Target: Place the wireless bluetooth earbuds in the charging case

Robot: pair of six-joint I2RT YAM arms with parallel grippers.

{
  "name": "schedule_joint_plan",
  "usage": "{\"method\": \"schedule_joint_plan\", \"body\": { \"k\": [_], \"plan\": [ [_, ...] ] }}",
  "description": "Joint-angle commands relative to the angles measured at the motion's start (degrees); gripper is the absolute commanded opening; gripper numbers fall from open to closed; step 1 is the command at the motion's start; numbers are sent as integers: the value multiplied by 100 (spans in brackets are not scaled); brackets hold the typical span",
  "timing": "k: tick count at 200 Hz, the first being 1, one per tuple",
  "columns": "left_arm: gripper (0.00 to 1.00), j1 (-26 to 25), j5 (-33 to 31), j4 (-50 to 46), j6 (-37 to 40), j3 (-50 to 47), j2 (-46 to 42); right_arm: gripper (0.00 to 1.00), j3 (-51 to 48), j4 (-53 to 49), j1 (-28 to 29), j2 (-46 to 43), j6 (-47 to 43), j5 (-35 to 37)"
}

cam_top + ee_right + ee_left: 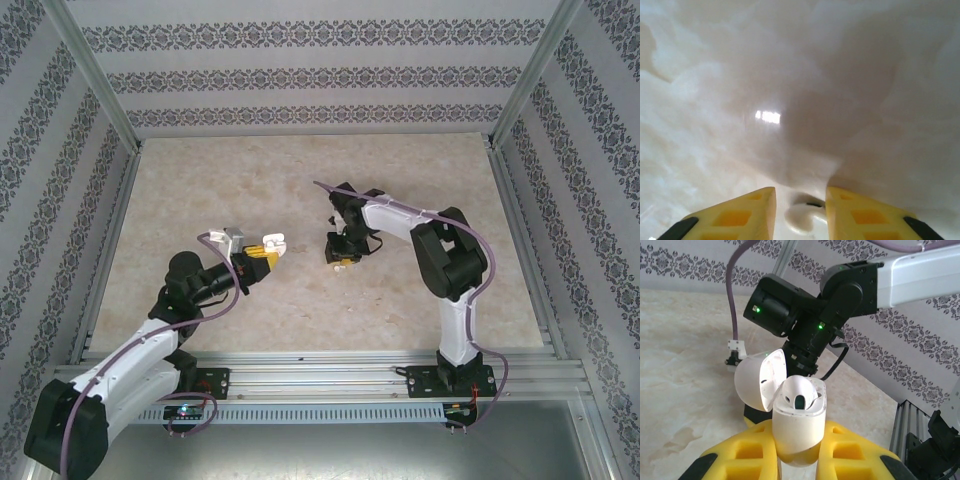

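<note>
As the left claw [799,440] grips it, the charging case [800,415] points mouth-outward.

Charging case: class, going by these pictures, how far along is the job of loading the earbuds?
Done: the charging case is open, clamped by the left gripper, with one white earbud seemingly seated inside. In hand: the right gripper straddles a second white earbud low over the table; whether it grips is unclear. Left: carrying it over and seating it.
</note>
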Motion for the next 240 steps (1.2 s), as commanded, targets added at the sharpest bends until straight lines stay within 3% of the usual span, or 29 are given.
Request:
{"method": "schedule_joint_plan", "body": {
  "k": [1,64,139,190,240],
  "plan": [
    [0,52,115,-118,41,-100,-143,35,-385,-292,35,-184,357,-342],
    [0,49,116,-129,27,-161,-251,40,-822,-101,363,-579,659,-320],
    [0,42,116,-336,74,-136,-421,41,-148,-768,780,-705,725,1262],
    [0,53,111,-415,51,-177,-537,41,37,-747,812,-806,817,1767],
    [0,52,107,-446,50,-206,-589,36,306,-706,764,-447,710,1714]
  ]
}}
